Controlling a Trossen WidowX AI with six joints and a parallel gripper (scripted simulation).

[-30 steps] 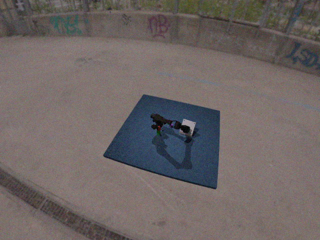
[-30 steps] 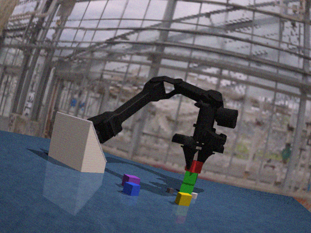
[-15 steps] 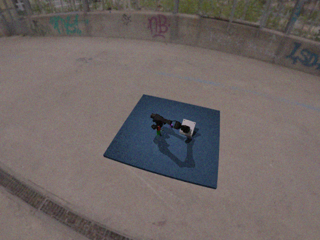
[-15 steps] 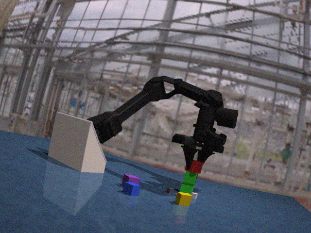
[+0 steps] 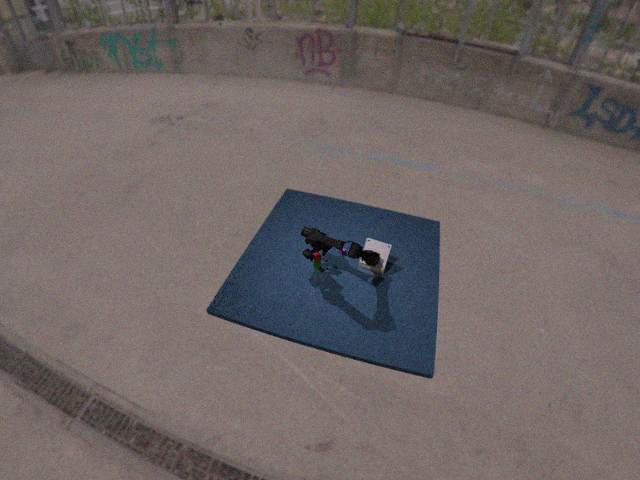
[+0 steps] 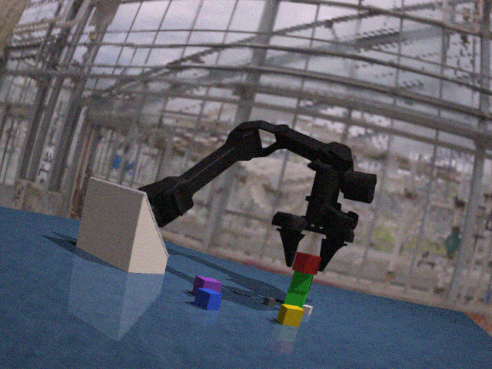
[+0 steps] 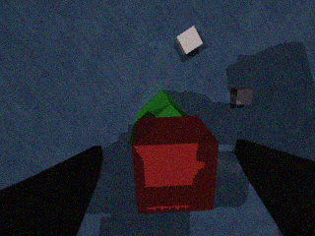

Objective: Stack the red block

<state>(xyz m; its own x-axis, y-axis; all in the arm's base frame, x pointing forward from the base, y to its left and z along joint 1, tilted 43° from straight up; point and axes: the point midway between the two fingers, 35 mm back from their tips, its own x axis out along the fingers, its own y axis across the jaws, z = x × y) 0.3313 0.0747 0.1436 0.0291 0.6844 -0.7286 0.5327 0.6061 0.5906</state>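
- At the left of the exterior view we see the beige wedge-shaped base [image 6: 109,224] [image 5: 381,246], its lower edge on the blue mat [image 6: 238,341] [image 5: 279,242], with the black arm [image 6: 210,164] [image 5: 330,241] reaching right from it.
- Left of centre, low in that frame, we find the purple block [image 6: 207,284] just behind the blue block [image 6: 207,299], well apart from the tower.
- Farther right lies the small dark block [image 6: 269,301] [image 7: 241,96], with open mat between it and the purple and blue pair.
- Lower right, our yellow block [image 6: 290,315] stands in front of the green tower's foot, hiding its bottom edge.
- The green tower [image 6: 298,289] [image 7: 162,101] [image 5: 316,266] is upright, and the red block [image 6: 307,263] [image 7: 174,164] [image 5: 316,256] sits on top, its edges turned relative to the green ones.
- Our gripper [image 6: 305,267] [image 7: 168,148] has its fingers apart; the wrist view shows room on both sides of the red block.
- The small white block [image 6: 307,310] [image 7: 189,40] lies near the tower's foot.
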